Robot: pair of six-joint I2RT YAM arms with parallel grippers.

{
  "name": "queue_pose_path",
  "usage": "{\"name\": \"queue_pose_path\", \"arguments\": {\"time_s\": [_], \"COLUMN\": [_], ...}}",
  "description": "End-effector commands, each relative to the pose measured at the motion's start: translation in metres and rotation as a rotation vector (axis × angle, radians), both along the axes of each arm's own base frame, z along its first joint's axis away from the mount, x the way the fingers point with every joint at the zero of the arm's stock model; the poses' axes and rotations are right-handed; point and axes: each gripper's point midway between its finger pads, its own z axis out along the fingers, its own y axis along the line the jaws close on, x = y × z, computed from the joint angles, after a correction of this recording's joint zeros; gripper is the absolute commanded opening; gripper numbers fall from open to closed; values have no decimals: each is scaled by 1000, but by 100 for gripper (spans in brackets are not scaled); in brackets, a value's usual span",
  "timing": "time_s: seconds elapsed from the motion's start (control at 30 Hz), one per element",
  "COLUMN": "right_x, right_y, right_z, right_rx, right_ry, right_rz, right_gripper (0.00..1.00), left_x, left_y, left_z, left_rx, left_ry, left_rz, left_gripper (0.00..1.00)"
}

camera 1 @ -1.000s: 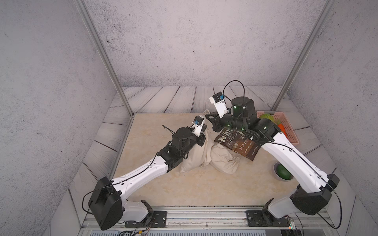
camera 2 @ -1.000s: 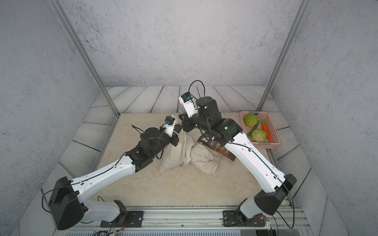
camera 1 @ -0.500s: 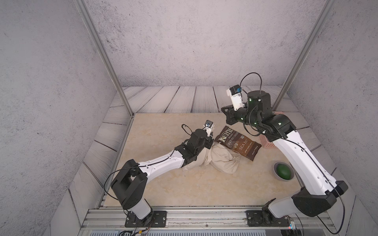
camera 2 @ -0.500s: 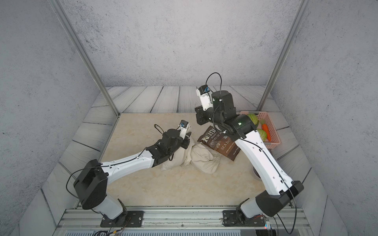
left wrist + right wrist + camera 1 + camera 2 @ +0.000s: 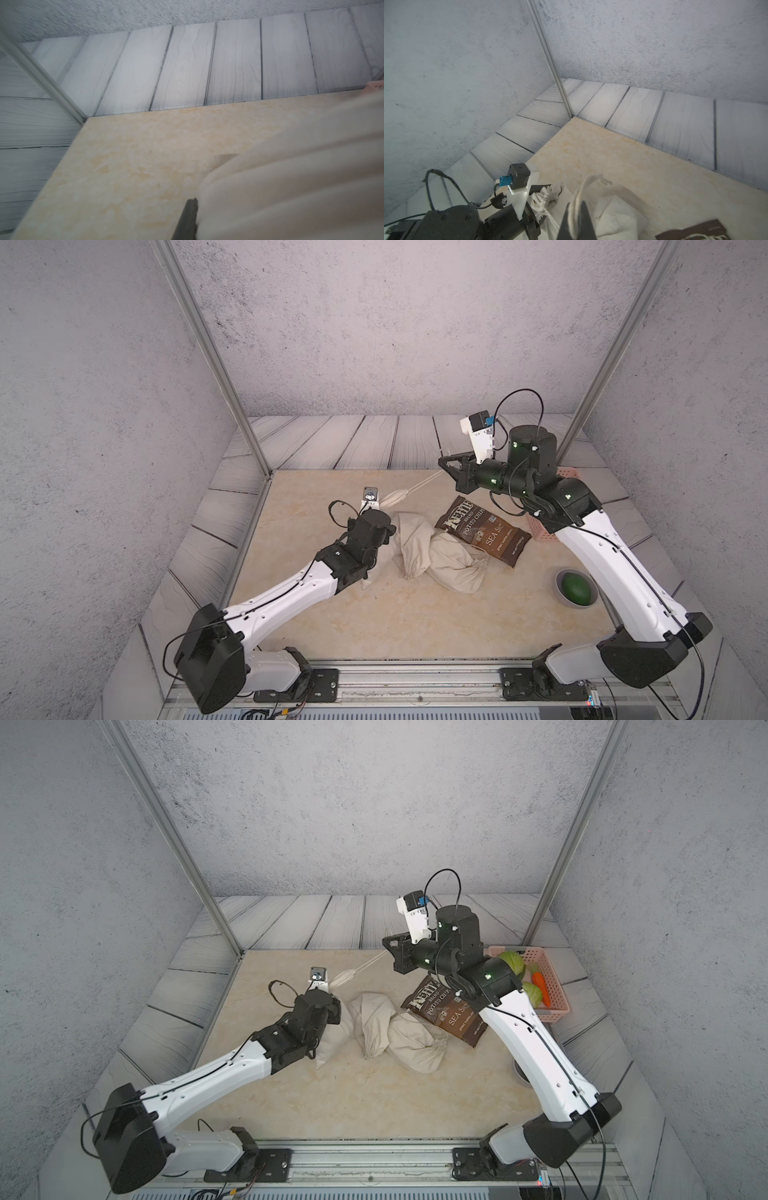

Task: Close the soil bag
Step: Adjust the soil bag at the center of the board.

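The soil bag (image 5: 424, 547) is seen lying slumped at the middle of the table (image 5: 332, 635), its body stretched from the gathered neck (image 5: 395, 497) toward about 4 o'clock in both top views. From that neck the drawstring (image 5: 424, 483) is drawn out in a straight, taut line toward about 2 o'clock, where it is pinched between the closed fingers of the right gripper (image 5: 444, 464), raised above the table; the cord is also seen clamped in those jaws in the right wrist view (image 5: 579, 193). Seen from that claw, the neck therefore lies at about 8 o'clock, and the cord's long axis is set along this 8-to-2 line. The left gripper (image 5: 379, 509) is placed right at the neck, far nearer to the bag than the right one, with one finger (image 5: 188, 216) shown against the cloth; whether its jaws are closed on the fabric cannot be told. It is judged that any further tightening would have to be pulled along the same line, away from the neck, while the bag is braced at the left claw.
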Motion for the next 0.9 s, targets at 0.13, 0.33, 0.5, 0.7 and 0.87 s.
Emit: {"name": "queue_pose_path", "arguments": {"time_s": [0.13,0.33,0.5,0.7,0.87], "right_x": [24,34,33,26,17], "right_y": [7,1,-12,-19,-22], "right_z": [18,-39,-60,-75,-73], "right_rx": [159,75,15,-5,14], "right_ry": [-123,-79,-73,-70,-83], "right_rz": [8,-51,-105,-123,-112], "right_gripper": [0,0,0,0,0], "left_x": [-8,-22,-43,-52,-47], "left_y": [11,-60,-92,-133,-154], "left_z": [-97,-80,-39,10,36], "left_rx": [171,128,77,67,78], "left_ry": [171,75,-38,-101,-103], "left_rz": [-65,-418,-658,-876,-952], "left_gripper": [45,86,97,98,92]}}
